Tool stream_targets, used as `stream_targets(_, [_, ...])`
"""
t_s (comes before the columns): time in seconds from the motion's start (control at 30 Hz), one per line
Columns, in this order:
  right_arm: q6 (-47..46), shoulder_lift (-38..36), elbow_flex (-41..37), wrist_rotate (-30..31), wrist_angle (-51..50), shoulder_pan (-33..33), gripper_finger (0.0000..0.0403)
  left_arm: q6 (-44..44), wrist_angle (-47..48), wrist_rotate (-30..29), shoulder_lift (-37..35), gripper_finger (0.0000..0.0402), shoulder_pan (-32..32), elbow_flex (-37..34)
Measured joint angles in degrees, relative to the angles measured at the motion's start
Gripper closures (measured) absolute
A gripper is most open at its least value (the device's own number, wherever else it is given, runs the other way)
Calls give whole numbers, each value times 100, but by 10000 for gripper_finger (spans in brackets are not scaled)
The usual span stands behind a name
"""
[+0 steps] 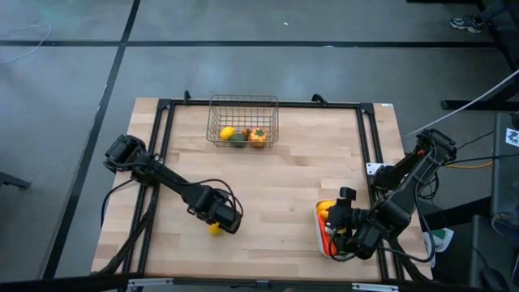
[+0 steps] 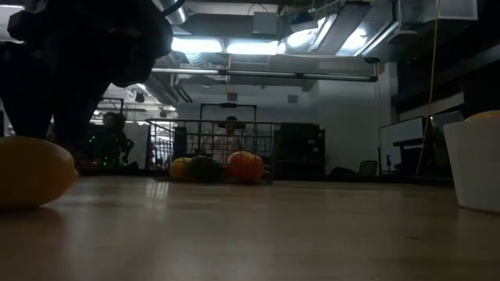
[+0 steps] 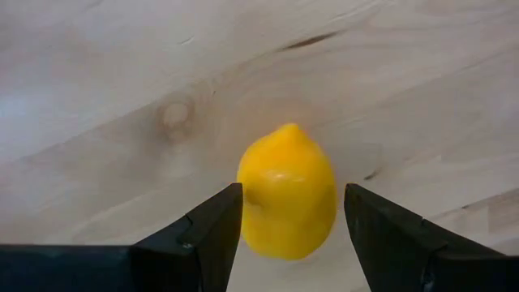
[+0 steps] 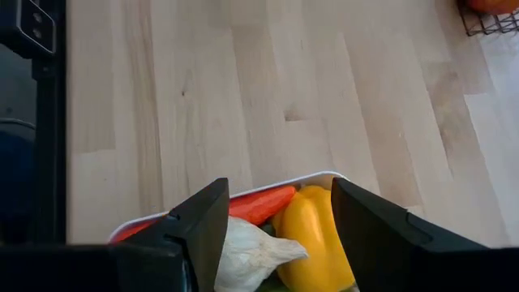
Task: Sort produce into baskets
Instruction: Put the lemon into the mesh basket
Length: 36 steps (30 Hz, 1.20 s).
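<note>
Pale wood tabletop (image 1: 276, 186); dim room beyond. Left gripper (image 3: 292, 235) spread, a lemon (image 3: 288, 193) lying on the wood between its fingers, not gripped. Right gripper (image 4: 280, 223) spread above white tray (image 4: 268, 186) holding yellow pepper (image 4: 318, 239), carrot (image 4: 259, 204), garlic (image 4: 251, 253). Wire basket (image 1: 243, 120) at the far edge holds four pieces of produce.

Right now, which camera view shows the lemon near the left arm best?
The left wrist view: the lemon fills the middle, whole, between the left tool fingers. The high view shows only a yellow bit under the arm; the low view cuts it off; the right wrist view misses it.
</note>
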State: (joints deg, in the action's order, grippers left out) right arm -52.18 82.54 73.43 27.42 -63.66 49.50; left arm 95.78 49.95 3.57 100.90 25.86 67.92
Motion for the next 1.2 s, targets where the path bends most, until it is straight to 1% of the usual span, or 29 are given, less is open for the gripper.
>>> stream_targets(0.17, [50, 0, 0, 7, 192, 0, 185, -8, 18, -44, 0, 190, 3, 0])
stream_targets(0.27, [743, 0, 0, 147, 219, -2, 185, -15, 20, -65, 0, 190, 3, 0])
stream_targets(0.37, [921, -97, 0, 143, 216, -80, 185, -14, 20, -80, 0, 190, 3, 0])
stream_targets(0.5, [1055, -649, 20, -204, 221, -391, 185, -31, 20, -87, 0, 190, 2, 0])
stream_targets(0.63, [1907, -1350, 20, -267, 385, -736, 185, -112, 20, -89, 0, 190, -2, 0])
stream_targets(0.73, [2436, -2009, -122, -331, 469, -1003, 185, -122, 22, -89, 0, 190, -2, 0])
stream_targets(0.83, [2711, -2859, -601, -332, 695, -1329, 185, -144, 24, -89, 0, 190, -2, 0])
stream_targets(0.9, [2864, -3553, -1135, -359, 1014, -1548, 185, -200, 22, -89, 0, 190, -2, 0])
stream_targets(1.07, [3277, -5398, -2774, -768, 2254, -1947, 185, -227, 22, -89, 0, 190, -2, 0])
stream_targets(1.2, [3337, -6928, -3905, -755, 2713, -2081, 185, -229, 22, -89, 0, 190, -2, 0])
